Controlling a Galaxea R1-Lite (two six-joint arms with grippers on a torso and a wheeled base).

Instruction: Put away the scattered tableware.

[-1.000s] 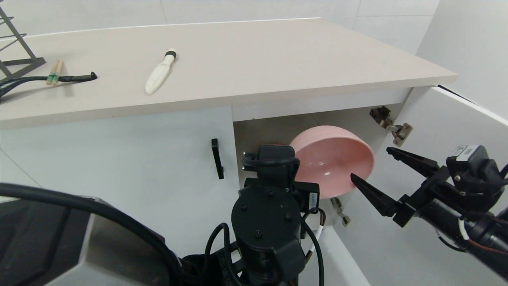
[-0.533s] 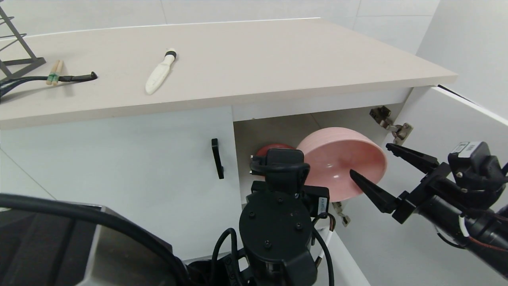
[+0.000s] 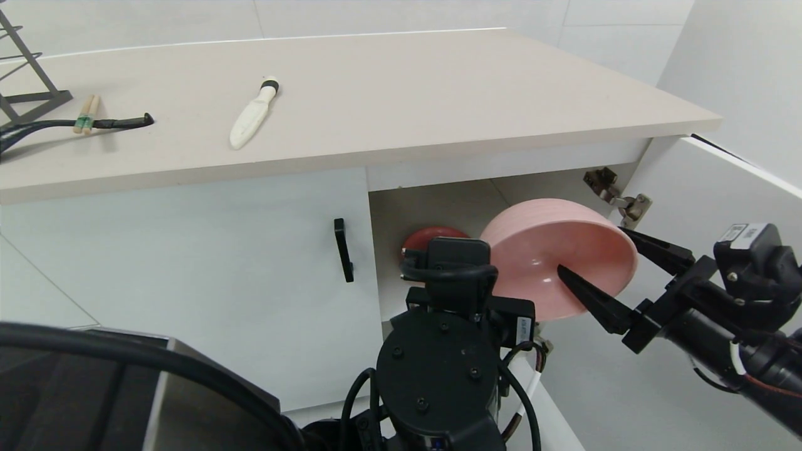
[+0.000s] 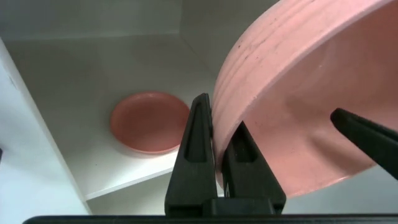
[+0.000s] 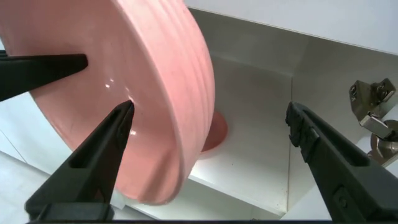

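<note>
A pink bowl (image 3: pixel 551 250) hangs tilted on its side in front of the open cabinet (image 3: pixel 438 207). My left gripper (image 4: pixel 217 134) is shut on the bowl's rim (image 4: pixel 227 106). My right gripper (image 3: pixel 590 249) is open and straddles the opposite rim, one finger inside the bowl (image 5: pixel 143 87) and the other behind it, without squeezing. A reddish-pink plate (image 4: pixel 149 121) lies flat on the cabinet shelf, also seen as the plate (image 3: pixel 429 237) behind my left wrist. On the countertop lie a cream knife (image 3: pixel 254 113) and a pair of chopsticks (image 3: pixel 86 114).
The cabinet's right door (image 3: pixel 708 188) stands open on its hinges (image 3: pixel 617 191). The left door is closed, with a black handle (image 3: pixel 341 249). A black cable (image 3: pixel 119 123) and a dark rack foot (image 3: pixel 34 97) sit at the counter's left.
My left gripper has carried the bowl to the right and slightly lower, uncovering the plate on the shelf. The right gripper's fingers now straddle the bowl's rim.
</note>
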